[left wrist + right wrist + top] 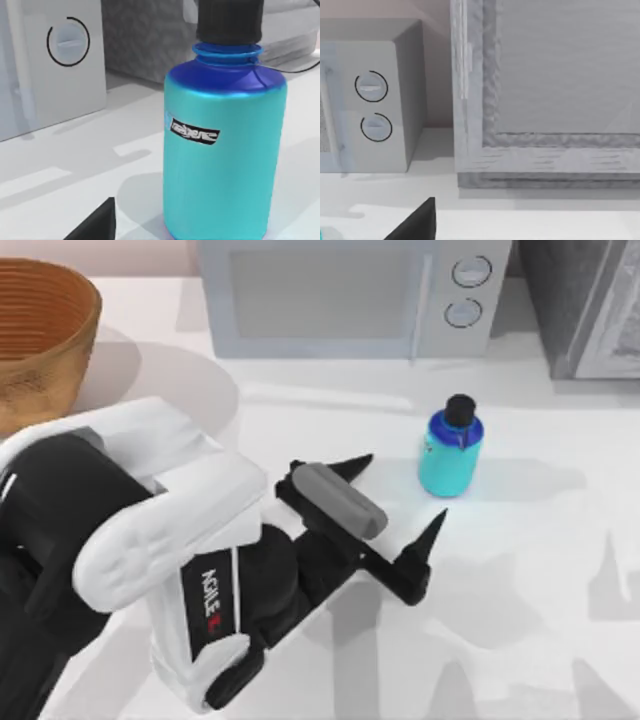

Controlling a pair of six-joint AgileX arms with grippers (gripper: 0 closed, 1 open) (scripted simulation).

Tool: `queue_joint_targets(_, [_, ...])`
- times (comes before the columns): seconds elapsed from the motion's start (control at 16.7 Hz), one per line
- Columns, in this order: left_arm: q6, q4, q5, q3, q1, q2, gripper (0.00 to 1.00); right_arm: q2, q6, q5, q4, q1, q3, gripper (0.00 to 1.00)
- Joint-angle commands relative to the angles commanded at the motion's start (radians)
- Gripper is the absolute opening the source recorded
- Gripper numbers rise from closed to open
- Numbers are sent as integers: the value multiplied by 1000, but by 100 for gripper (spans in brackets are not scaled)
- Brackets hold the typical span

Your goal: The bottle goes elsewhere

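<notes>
On the white table (pixel 540 570), the bottle (pixel 450 452) stands upright before the microwave (pixel 345 295), basket (pixel 40 335) at far left. Left gripper (pixel 398 495) spreads its fingers wide just beside it, grasping nothing.

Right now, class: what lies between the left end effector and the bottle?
Nothing: in the top view only bare white table separates the open left end effector from the bottle. The left wrist view shows the same bare stretch.

Cyan bottle (pixel 450 462) w/ dark blue shoulder, black cap, brown woven basket (pixel 40 335), grey microwave (pixel 350 295), white table (pixel 540 570)
</notes>
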Motion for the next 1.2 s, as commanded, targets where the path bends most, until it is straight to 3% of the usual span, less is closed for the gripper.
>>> queue_joint_targets(0.3, [0, -29, 0, 35, 1, 9, 100, 0, 0, 0, 0, 0, 0, 100])
queue_joint_targets(0.84, [-1, -307, -12, 424, -13, 113, 100, 0, 0, 0, 0, 0, 0, 100])
queue_joint_targets(1.2, [-2, -335, -13, 456, -14, 121, 100, 0, 0, 0, 0, 0, 0, 100])
